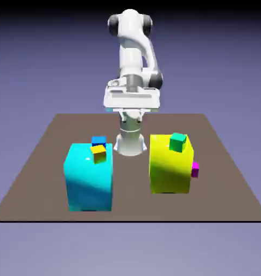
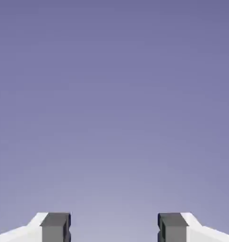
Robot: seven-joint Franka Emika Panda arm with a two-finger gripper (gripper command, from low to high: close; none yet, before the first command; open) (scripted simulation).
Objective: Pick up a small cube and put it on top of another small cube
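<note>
Blue-violet backdrop behind a flat brown counter (image 1: 46,161), seen whole only in the exterior view.

White robot arm (image 1: 133,64) stands on the counter, well in from its far edge, folded up high. Its wide hand block faces the camera; the claw itself cannot be made out in this view.

Hand view: only the claw (image 2: 114,227), two grey fingertips (image 2: 55,227) at the bottom edge, spread well apart with nothing between them. Everything else there is plain backdrop; no counter, no blocks.

Exterior view only:
- Big cyan block (image 1: 89,178) toward the exterior view's left. On its top, near the far edge, a tiny plain blue cube (image 1: 98,140), and just in front of it a tiny yellow-orange cube (image 1: 99,153), the two touching or nearly so; cannot tell which.
- Big yellow block (image 1: 170,164) toward the exterior view's right, with a small green cube (image 1: 178,142) on top.
- Tiny magenta cube (image 1: 195,169) at the yellow block's right side. Only a sliver shows; the rest is hidden behind the block. Whether it sits on the counter or touches the block is unclear.

Arm's base shows whole between and behind the two big blocks.
</note>
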